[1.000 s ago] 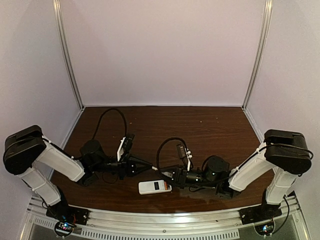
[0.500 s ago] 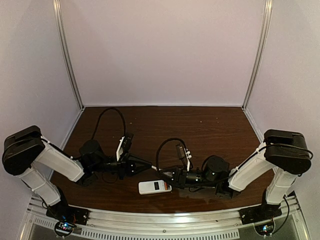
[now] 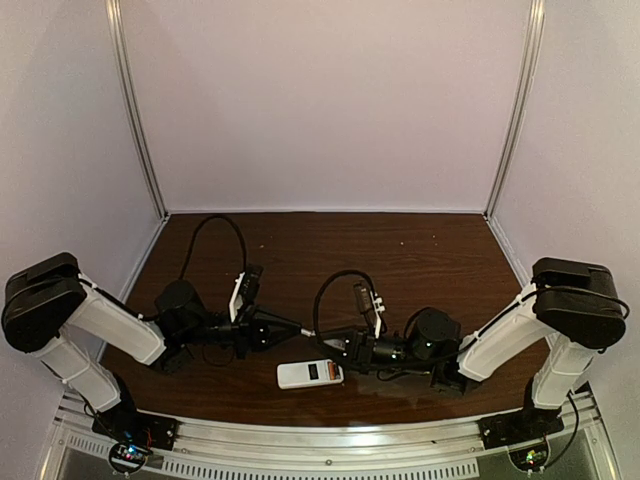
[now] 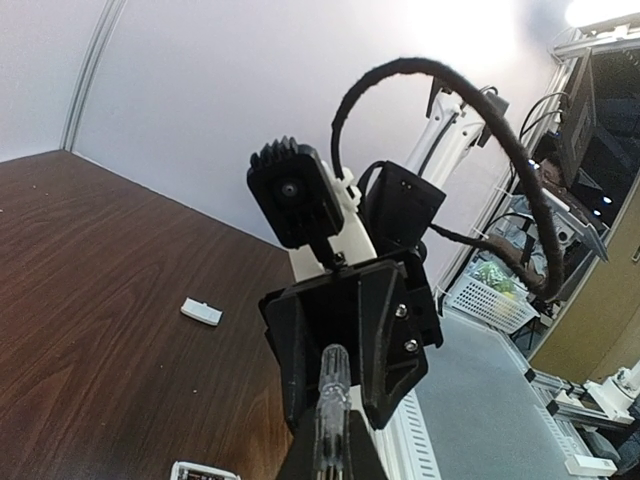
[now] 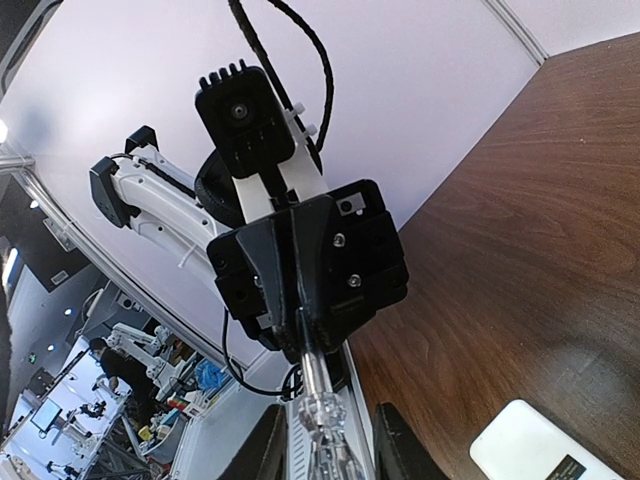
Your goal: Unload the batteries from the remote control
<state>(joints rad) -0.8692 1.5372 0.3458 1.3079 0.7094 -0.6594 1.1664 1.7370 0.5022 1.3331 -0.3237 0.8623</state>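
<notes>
While the left pincer (image 3: 287, 329) clamped the screwdriver (image 4: 330, 398) and the right pincer (image 3: 338, 346) gaped around it, the remote control (image 3: 310, 374) lay just beside them, so it looked like a handover, with the right needing to close next.

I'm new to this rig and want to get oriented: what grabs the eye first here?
The left gripper and right gripper meet nose to nose well above the near middle of the table, with a clear-handled screwdriver spanning between their jaws. Just in front of them lies the white remote control, back up, its dark recess showing.
</notes>
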